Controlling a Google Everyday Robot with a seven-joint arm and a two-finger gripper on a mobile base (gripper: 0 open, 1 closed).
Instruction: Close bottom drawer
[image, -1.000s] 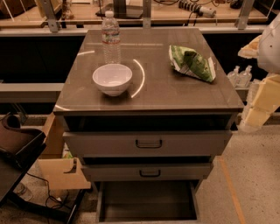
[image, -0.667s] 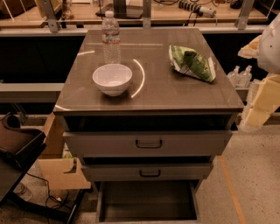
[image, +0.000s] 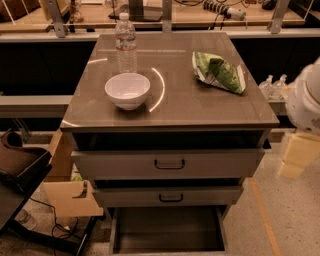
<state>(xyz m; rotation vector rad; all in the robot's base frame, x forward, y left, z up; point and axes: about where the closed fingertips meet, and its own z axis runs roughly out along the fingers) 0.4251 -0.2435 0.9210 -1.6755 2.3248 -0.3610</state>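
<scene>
The grey cabinet has three drawers. The bottom drawer (image: 167, 231) is pulled far out, showing its dark rectangular tray; its front panel and handle are cut off by the lower frame edge. The middle drawer (image: 170, 197) and top drawer (image: 170, 163) stand slightly out, each with a dark bar handle. My gripper (image: 294, 156), a beige piece under the white arm (image: 306, 97), hangs to the right of the cabinet, level with the top drawer and clear of all the drawers.
On the cabinet top (image: 190, 107) stand a white bowl (image: 127, 90), a water bottle (image: 125, 43) and a green chip bag (image: 219, 71). A cardboard box (image: 70, 196) and a dark chair (image: 20, 167) sit at the left. Bottles (image: 274, 85) stand behind at the right.
My arm and gripper at the right have moved lower, from beside the cabinet top to beside the top drawer. The drawers have not moved.
</scene>
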